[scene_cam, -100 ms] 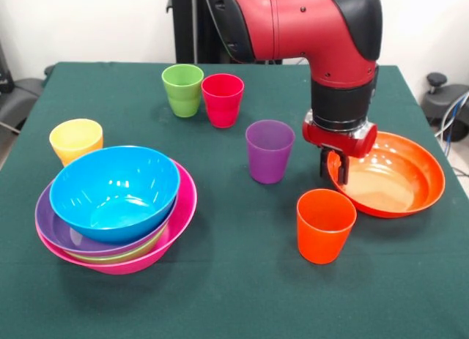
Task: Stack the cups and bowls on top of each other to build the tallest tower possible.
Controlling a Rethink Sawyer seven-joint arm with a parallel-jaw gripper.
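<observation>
My gripper (334, 167) hangs over the left rim of the orange bowl (403, 181) at the right. One finger is outside the rim and one inside, shut on it. The bowl rests on the green table (234, 295). An orange cup (325, 223) stands just in front of the gripper, and a purple cup (269, 150) is to its left. At the left the tower is a pink bowl (182, 214) holding a purple bowl (45, 223), a green bowl (110, 254) and a blue bowl (113, 189) on top. A yellow cup (75, 140) stands behind it.
A green cup (182, 88) and a red cup (222, 99) stand side by side toward the far middle. The red and black arm (322, 31) comes down above the orange bowl.
</observation>
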